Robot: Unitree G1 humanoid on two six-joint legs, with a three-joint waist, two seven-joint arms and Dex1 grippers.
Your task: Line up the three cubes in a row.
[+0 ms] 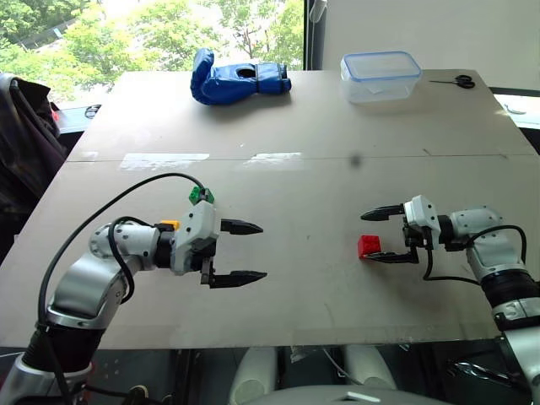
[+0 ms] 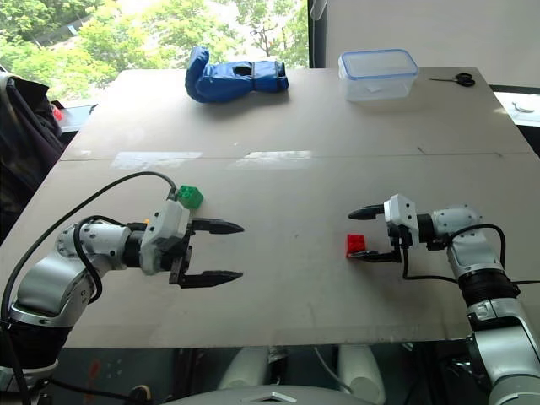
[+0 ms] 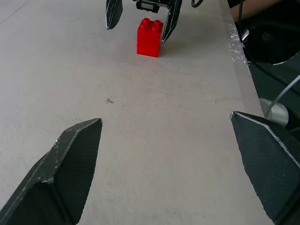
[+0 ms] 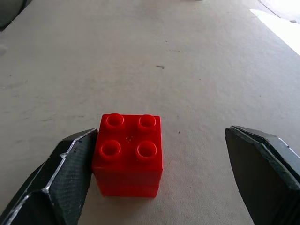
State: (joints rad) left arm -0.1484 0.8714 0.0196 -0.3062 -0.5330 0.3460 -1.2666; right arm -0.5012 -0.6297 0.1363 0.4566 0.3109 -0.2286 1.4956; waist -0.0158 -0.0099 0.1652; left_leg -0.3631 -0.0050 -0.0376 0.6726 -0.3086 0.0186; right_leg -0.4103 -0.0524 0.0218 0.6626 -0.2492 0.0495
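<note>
Tupperware-style clear container (image 1: 380, 76) sits lidded at 1 o'clock, contents unclear. Right gripper (image 1: 390, 234), jaws apart, straddles the red cube (image 1: 369, 245); left gripper (image 1: 244, 251) hovers spread wide beside the green cube (image 2: 190, 197).

You get bright daylight from the window beyond the counter's (image 1: 278, 295) far edge, pale glare streaking its middle, soft faint shadows, and sharp pictures throughout.

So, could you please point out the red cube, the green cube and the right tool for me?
red cube (image 4: 128, 154): right wrist view, studded top.
green cube (image 2: 190, 197): right eye view, top face.
right tool (image 2: 366, 234): right eye view, gap between fingertips.
</note>
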